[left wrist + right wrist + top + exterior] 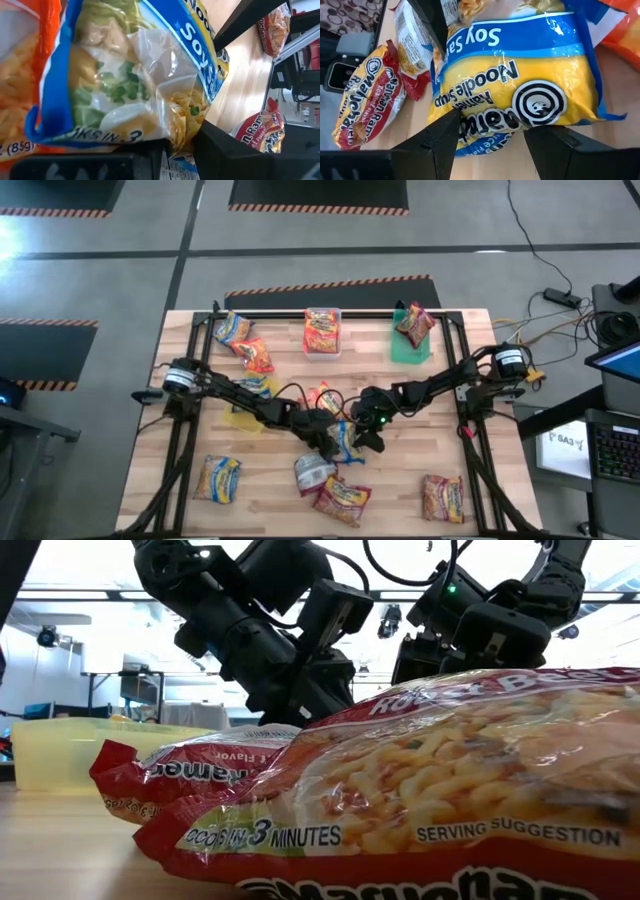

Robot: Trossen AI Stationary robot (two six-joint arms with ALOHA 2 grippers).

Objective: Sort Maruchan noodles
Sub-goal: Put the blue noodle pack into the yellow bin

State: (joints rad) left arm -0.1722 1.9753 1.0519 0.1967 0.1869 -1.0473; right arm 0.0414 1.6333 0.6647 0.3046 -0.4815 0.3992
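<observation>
A yellow-and-blue Maruchan packet (347, 442) lies at the table's middle, between both grippers. My left gripper (330, 438) comes at it from the left and is shut on its edge; the packet (125, 75) fills the left wrist view. My right gripper (365, 438) comes from the right and is open, its fingers (432, 145) standing over the opposite edge of the packet (520, 85). Whether they touch it, I cannot tell. Other packets lie scattered: an orange one (322, 395), a silvery one (313, 472) and a red one (342, 500). My left gripper pinches the yellow-and-blue packet between its two fingers at the crinkled edge (180, 140) near the "Soy Sauce" end. One of its fingers (432, 25) shows across that corner in the right wrist view. Whether the packet is lifted off the table, I cannot tell.
At the far edge a clear tub (322, 345) and a green tub (405, 348) each hold a packet, and a yellow tub (243, 418) stands at left. More packets lie at the far left (232, 328), near left (217, 478) and near right (442, 498). A red packet (450, 790) blocks the low view.
</observation>
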